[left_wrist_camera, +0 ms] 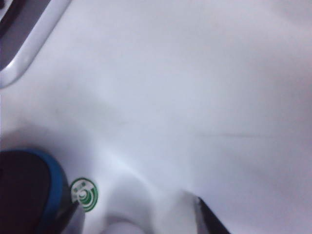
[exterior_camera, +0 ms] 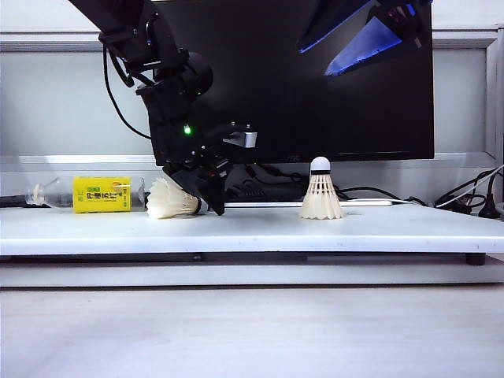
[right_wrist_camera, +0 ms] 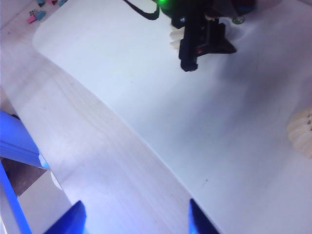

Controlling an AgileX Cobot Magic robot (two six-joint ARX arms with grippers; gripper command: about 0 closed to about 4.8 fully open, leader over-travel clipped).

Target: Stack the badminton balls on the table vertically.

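Observation:
One badminton ball (exterior_camera: 169,199) lies on its side at the left of the white table (exterior_camera: 252,232), cork end toward my left gripper (exterior_camera: 206,201). That gripper is down at the table, open, with its fingers either side of the cork. In the left wrist view the left gripper (left_wrist_camera: 136,220) shows a dark fingertip (left_wrist_camera: 204,219) and a blurred white lump between the jaws. The second badminton ball (exterior_camera: 321,193) stands upright, cork up, near the middle; its skirt (right_wrist_camera: 302,131) also appears in the right wrist view. My right gripper (exterior_camera: 370,35) hangs high at the right, open and empty (right_wrist_camera: 135,222).
A clear bottle (exterior_camera: 47,193) with a yellow label lies to the left of the lying shuttlecock. A black monitor (exterior_camera: 315,79) stands at the back, with cables (exterior_camera: 465,197) at the right. A dark object with a blue rim (left_wrist_camera: 29,195) sits close to the left gripper. Pale wood-grain surface (right_wrist_camera: 97,146) borders the table.

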